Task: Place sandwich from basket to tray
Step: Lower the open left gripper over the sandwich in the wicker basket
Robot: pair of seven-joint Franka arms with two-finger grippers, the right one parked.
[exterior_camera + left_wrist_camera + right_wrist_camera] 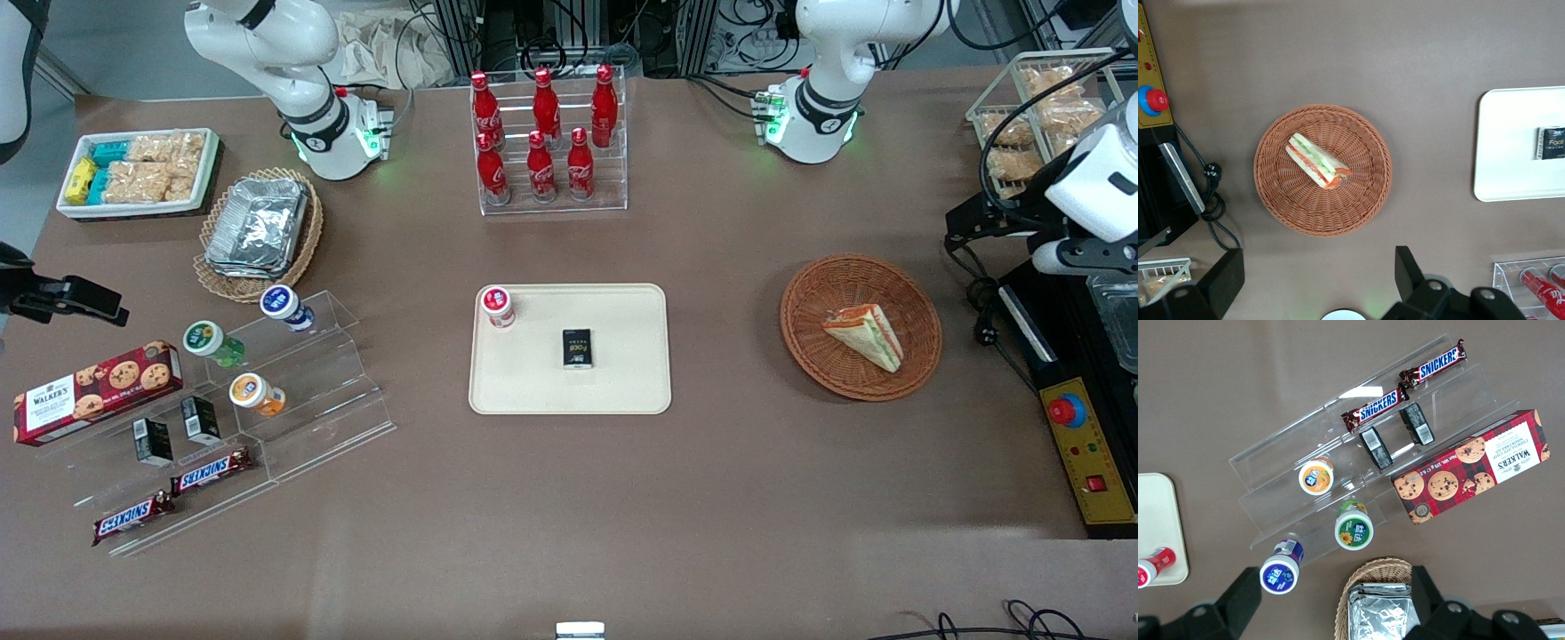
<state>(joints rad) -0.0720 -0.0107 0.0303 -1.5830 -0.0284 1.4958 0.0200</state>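
The gripper (1318, 283) hangs high over the table near the round wicker basket (1275, 193), fingers spread wide and empty, presumably for descent onto the wrapped sandwich (1317, 161) lying inside it, well apart from the cream tray (1501, 143).

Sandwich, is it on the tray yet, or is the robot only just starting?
Only just starting. Nothing is done yet: the sandwich lies in the basket, and the tray holds only a small bottle and a dark packet. The gripper hangs open high above the basket, holding nothing. Left to do: come down, grab the sandwich, carry it over and set it on the tray.
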